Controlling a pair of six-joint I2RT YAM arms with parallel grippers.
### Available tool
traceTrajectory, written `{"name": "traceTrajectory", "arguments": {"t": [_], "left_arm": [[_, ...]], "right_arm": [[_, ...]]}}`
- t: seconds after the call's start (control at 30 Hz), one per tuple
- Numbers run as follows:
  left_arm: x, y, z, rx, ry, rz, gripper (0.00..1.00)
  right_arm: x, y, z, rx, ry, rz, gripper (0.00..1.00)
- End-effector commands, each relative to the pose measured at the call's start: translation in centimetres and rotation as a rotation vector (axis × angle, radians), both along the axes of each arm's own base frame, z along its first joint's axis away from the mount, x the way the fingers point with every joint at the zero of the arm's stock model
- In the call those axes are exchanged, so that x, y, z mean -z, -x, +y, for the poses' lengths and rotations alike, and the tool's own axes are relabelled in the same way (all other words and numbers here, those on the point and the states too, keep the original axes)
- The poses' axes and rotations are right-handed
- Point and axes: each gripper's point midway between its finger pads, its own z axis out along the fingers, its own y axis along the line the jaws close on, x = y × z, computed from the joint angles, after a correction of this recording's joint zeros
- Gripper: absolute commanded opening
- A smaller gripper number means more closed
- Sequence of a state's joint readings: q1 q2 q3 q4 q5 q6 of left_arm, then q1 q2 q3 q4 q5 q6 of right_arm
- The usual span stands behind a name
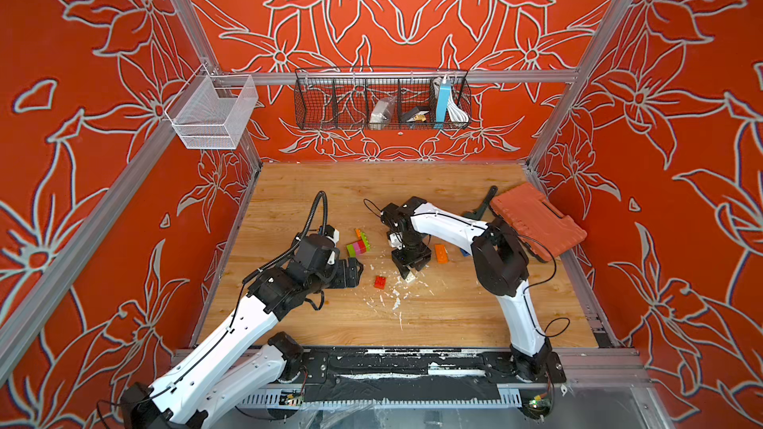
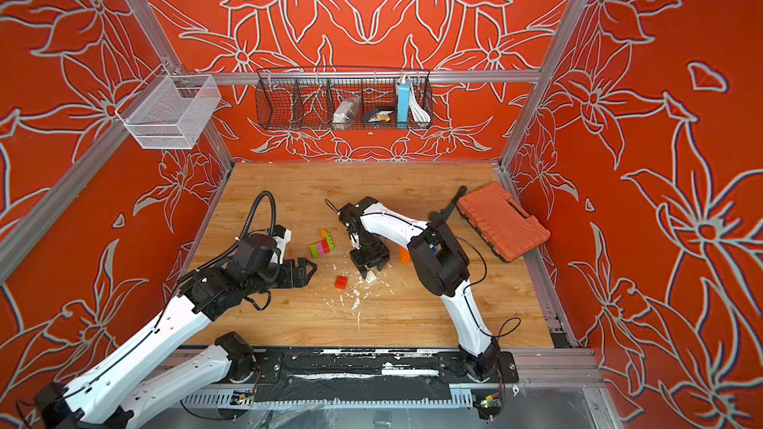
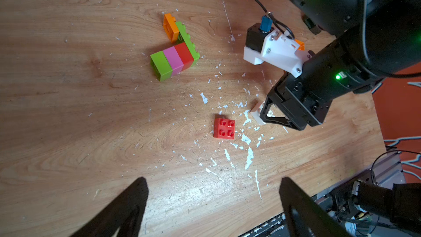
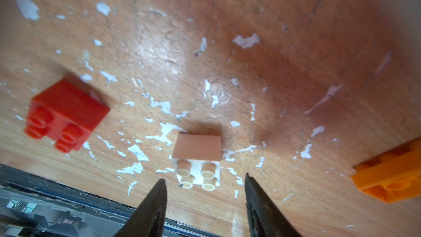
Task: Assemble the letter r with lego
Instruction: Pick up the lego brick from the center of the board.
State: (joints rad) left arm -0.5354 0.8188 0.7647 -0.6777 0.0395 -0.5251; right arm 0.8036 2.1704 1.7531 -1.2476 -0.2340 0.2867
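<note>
Spread wide and holding nothing, the left claw (image 3: 213,181) hovers over the table (image 3: 68,110). The half-built letter (image 3: 174,61) of green, pink, red and orange bricks lies well ahead of it, and a loose red brick (image 3: 224,128) lies nearer. Next over, the right claw (image 4: 204,177) points down, part open and gripping nothing yet. The white brick (image 4: 197,160) sits studs-up between its fingers, with a gap on each side, one narrower. An orange brick (image 4: 391,178) lies beyond that claw, on the side away from the red one. The step looks like picking up the white brick. Centre the claw first so both fingers meet the flat sides together. Go low enough to hold the body, not the studs, or the brick may twist away.
</note>
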Motion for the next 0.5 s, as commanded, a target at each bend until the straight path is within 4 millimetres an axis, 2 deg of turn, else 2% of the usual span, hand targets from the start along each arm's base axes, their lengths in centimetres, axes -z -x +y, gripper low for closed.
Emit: {"name": "traceTrajectory", "arguments": {"t": [0.0, 0.2, 0.33, 0.47], "left_arm": [[0.3, -0.1, 0.0, -0.006, 0.008, 0.007, 0.91], [0.4, -0.1, 0.0, -0.007, 0.01, 0.011, 0.91], [0.5, -0.1, 0.0, -0.008, 0.009, 0.013, 0.91], [0.6, -0.1, 0.0, -0.007, 0.007, 0.017, 0.91]], "right_arm": [[0.1, 0.2, 0.8, -0.037, -0.029, 0.011, 0.58], [1.3, 0.2, 0.5, -0.06, 0.011, 0.013, 0.53], [1.6, 0.2, 0.5, -0.063, 0.016, 0.015, 0.46], [1.9, 0.3, 0.7, -0.068, 0.017, 0.02, 0.45]]}}
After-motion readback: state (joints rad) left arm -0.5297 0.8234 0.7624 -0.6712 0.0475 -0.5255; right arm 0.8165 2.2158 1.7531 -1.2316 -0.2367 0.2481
